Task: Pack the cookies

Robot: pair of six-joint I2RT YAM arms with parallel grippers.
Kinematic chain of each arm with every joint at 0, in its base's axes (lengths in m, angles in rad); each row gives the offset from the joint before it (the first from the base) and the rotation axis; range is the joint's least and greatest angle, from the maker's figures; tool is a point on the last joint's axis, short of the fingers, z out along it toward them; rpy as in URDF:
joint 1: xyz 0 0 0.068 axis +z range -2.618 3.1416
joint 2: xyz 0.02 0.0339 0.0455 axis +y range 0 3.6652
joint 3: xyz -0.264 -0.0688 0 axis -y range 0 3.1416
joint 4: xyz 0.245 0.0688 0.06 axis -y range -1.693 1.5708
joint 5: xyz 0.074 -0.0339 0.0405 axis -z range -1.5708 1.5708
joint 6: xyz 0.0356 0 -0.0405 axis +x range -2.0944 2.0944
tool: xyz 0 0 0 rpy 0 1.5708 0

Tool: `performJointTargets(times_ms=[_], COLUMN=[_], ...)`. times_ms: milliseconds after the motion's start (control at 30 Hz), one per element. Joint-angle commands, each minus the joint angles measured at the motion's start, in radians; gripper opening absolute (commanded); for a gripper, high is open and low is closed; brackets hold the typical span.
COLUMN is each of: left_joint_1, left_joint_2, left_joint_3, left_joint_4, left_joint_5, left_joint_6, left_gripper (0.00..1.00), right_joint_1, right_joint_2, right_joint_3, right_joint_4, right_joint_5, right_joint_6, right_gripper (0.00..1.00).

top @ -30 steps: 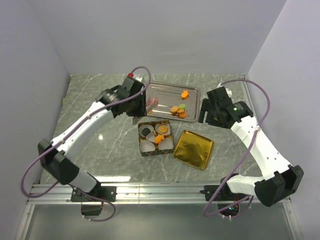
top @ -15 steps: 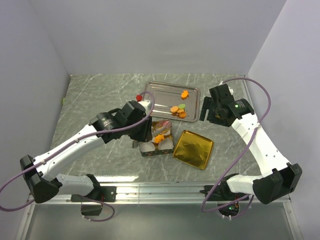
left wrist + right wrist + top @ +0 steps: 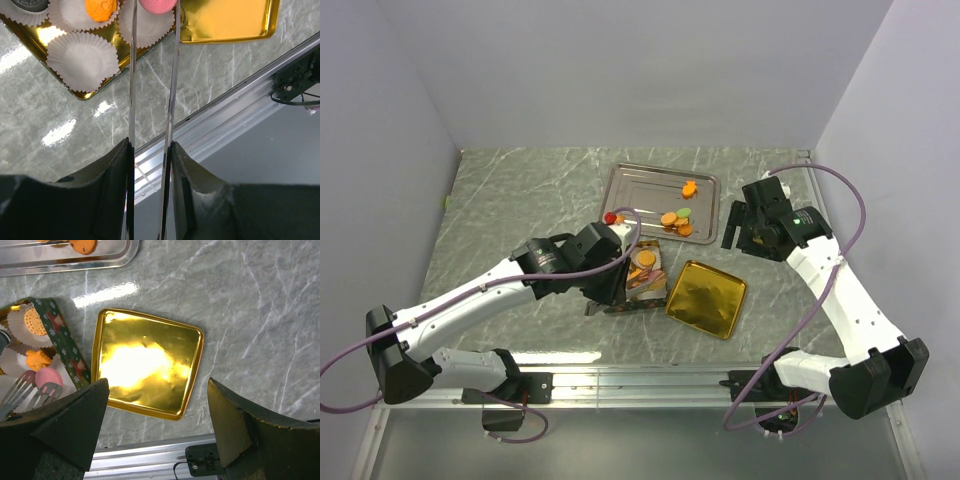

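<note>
Left gripper (image 3: 150,150) clenched on tongs (image 3: 173,75), pink cookie (image 3: 156,4) pinched ahead over a paper cup (image 3: 150,30), apparently for dropping; right gripper (image 3: 155,415) gapes empty above gold lid (image 3: 145,362).

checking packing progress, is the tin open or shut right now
Open. The gold lid lies flat on the table beside the tin, and the paper cups and cookies inside are uncovered.

1. The left end effector (image 3: 610,290) hangs over the left part of an open box (image 3: 650,303) on the bench (image 3: 510,210).
2. A gold lid (image 3: 707,298) lies just right of the box.
3. Orange and green cookies (image 3: 676,220) sit on a metal tray (image 3: 638,190).
4. The right end effector (image 3: 730,232) hangs beside the tray's right edge.
</note>
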Motion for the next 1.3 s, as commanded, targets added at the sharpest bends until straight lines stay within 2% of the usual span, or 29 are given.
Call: performJointTargets(times_ms=[0, 400, 833, 1067, 1267], left_joint_1=[-0.015, -0.020, -0.019, -0.021, 0.006], left_joint_2=[-0.019, 0.021, 0.023, 0.029, 0.050], left_joint_3=[-0.003, 0.004, 0.020, 0.027, 0.139], left_joint_4=[0.036, 0.028, 0.002, -0.013, -0.068], left_joint_5=[0.007, -0.057, -0.059, -0.056, -0.119], left_joint_6=[-0.025, -0.026, 0.007, 0.020, 0.012], left_gripper=[0.38, 0.41, 0.49, 0.50, 0.49], right_joint_1=[-0.009, -0.015, -0.018, -0.018, -0.018], right_joint_2=[-0.034, -0.035, -0.005, -0.002, -0.005], right_joint_3=[-0.009, -0.024, -0.014, -0.023, -0.023], right_joint_4=[0.005, 0.016, 0.023, 0.028, 0.027], right_joint_5=[0.004, -0.004, -0.007, -0.010, -0.013], right_joint_6=[0.014, 0.019, 0.017, 0.021, 0.021], right_gripper=[0.86, 0.86, 0.86, 0.86, 0.86])
